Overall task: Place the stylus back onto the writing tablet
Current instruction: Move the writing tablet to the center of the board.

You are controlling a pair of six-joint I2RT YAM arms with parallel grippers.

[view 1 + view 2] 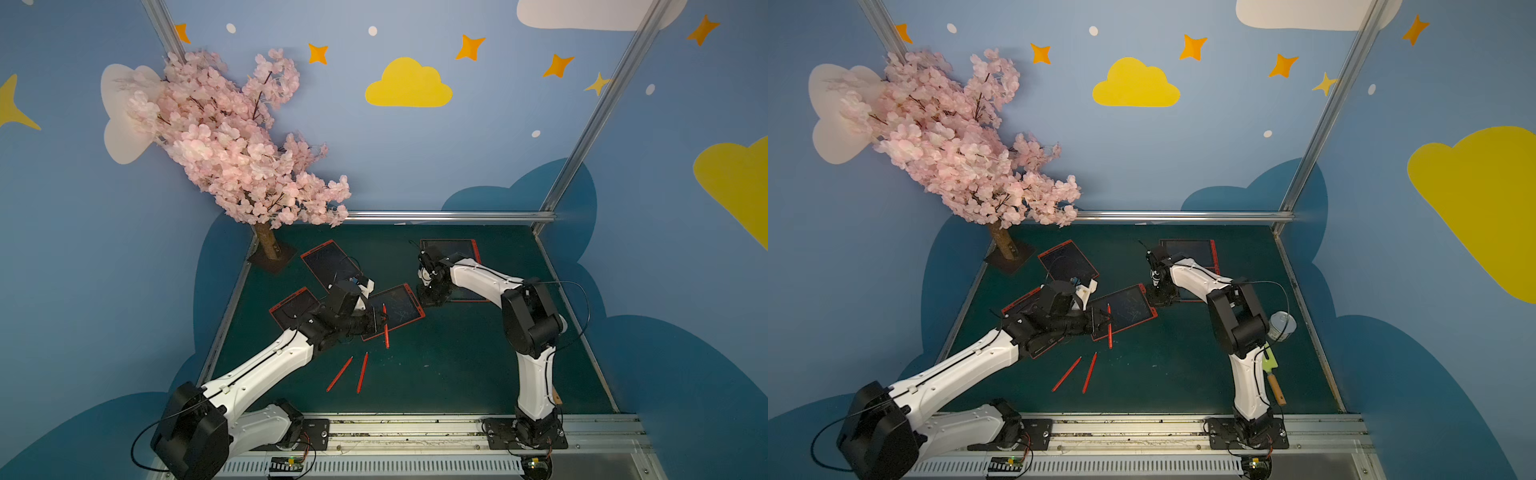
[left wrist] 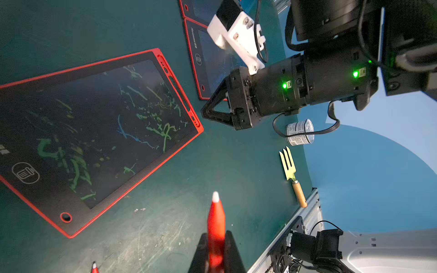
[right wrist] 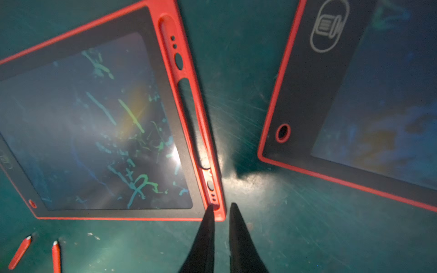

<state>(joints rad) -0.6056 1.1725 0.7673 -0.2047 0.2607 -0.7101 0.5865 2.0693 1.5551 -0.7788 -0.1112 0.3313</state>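
Four tablets are lying on your bench: middle tablet, left tablet beside it, back-left tablet and back-right tablet behind. A loose stylus and another loose stylus are lying in front. Your left end effector is holding a third stylus by the middle tablet's near edge; your right end effector is at its near right corner.

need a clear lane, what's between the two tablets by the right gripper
Bare mat, with the right gripper over it at the corner of the scribbled tablet, apart from the other tablet; the right wrist view shows it.
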